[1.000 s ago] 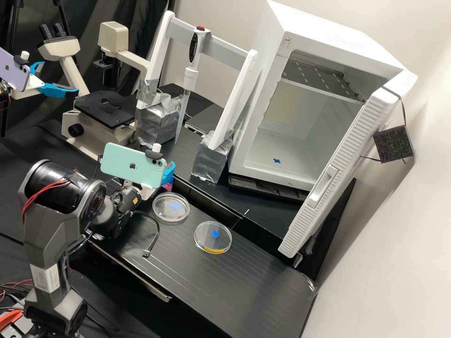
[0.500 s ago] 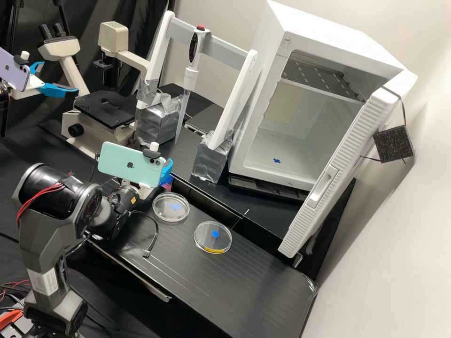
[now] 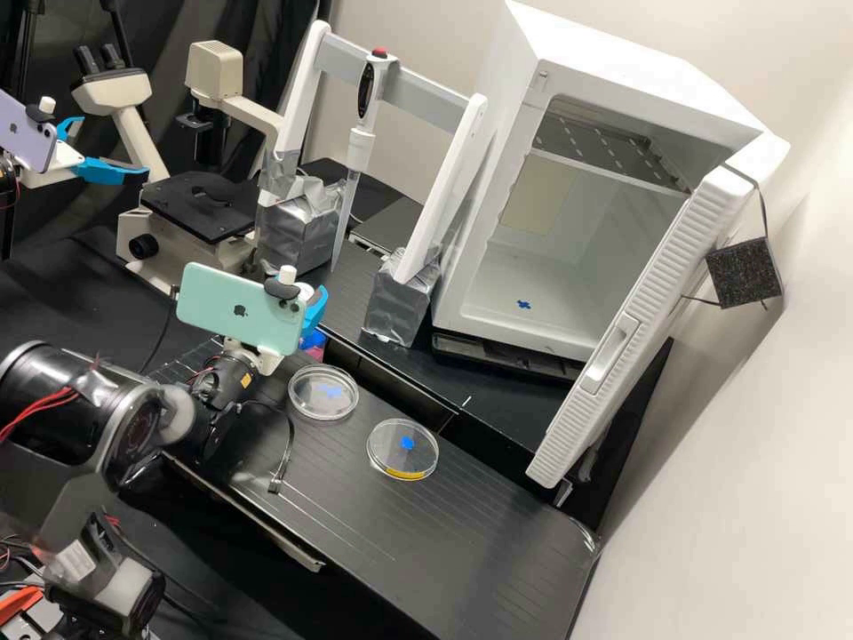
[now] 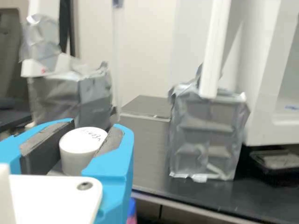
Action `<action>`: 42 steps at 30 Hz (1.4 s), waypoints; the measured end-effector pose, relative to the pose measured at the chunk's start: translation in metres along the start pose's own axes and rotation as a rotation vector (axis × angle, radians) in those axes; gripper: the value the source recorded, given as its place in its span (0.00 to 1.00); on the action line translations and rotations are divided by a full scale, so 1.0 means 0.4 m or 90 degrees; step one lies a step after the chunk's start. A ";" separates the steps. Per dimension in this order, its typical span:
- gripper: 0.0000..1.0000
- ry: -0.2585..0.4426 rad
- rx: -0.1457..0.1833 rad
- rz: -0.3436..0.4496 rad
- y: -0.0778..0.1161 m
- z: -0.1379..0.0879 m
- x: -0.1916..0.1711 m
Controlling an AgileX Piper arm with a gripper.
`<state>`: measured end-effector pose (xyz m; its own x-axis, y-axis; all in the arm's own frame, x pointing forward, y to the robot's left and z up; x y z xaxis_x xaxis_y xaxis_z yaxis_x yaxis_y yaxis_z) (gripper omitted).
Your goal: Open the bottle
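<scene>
White cap (image 4: 78,151) clamped in jaws, wrist view; mint phone (image 3: 235,307) beside them, high view.

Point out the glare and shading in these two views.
High view: light glints on the rim of the clear dish with the yellow strip; the open cabinet is bright on top, dimmer inside. Wrist view: bright patches break up the silver-taped block; the white cap is bright on top, greyer down its side.
</scene>
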<state>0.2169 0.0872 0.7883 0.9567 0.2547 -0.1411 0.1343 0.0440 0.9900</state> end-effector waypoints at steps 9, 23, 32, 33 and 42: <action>0.00 0.001 -0.001 -0.058 -0.060 0.025 -0.090; 0.00 0.002 -0.001 -0.068 -0.077 0.036 -0.110; 1.00 -0.012 -0.001 -0.065 -0.075 0.046 -0.102; 1.00 -0.012 -0.001 -0.065 -0.075 0.046 -0.102; 1.00 0.026 -0.007 -0.042 -0.056 0.021 -0.112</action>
<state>0.1733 0.0665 0.7727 0.9345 0.2898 -0.2069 0.1941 0.0723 0.9783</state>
